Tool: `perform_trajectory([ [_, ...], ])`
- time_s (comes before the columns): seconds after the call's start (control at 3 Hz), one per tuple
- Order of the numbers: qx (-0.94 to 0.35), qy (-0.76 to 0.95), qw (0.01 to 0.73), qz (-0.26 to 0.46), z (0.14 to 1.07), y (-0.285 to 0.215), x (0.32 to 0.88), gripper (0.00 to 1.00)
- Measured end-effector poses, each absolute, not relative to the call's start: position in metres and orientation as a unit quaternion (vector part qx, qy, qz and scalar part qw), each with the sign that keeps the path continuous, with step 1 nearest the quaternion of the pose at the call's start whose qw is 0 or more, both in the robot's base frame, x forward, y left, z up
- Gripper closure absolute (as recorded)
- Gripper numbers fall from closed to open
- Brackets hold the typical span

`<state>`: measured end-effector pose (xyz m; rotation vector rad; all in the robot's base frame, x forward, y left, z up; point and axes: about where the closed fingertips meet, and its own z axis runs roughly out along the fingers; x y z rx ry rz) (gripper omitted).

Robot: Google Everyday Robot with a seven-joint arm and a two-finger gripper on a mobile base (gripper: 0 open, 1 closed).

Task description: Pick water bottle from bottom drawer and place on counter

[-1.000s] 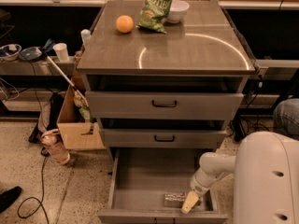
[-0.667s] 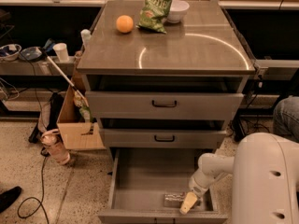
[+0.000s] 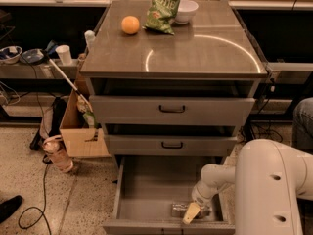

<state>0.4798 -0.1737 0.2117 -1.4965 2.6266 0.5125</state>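
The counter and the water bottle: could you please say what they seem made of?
The counter looks like brushed steel, with shiny arc reflections. The water bottle, in the bottom drawer beside the end effector, seems clear plastic, judging by its glints.

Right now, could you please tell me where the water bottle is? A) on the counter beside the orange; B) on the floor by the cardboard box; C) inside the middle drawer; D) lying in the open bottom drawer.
D: the water bottle lies near the front of the open bottom drawer, with the gripper down in the drawer at it; the counter holds an orange, a chip bag and a bowl.
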Motion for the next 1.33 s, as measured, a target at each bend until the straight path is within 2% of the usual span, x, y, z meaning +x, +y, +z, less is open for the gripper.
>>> perform_trajectory([
  [0.33, -0.491, 0.854, 0.058, 0.159, 0.201, -0.163, 0.506, 0.0],
  [1.33, -0.492, 0.854, 0.049, 0.165, 0.155, -0.156, 0.525, 0.0],
])
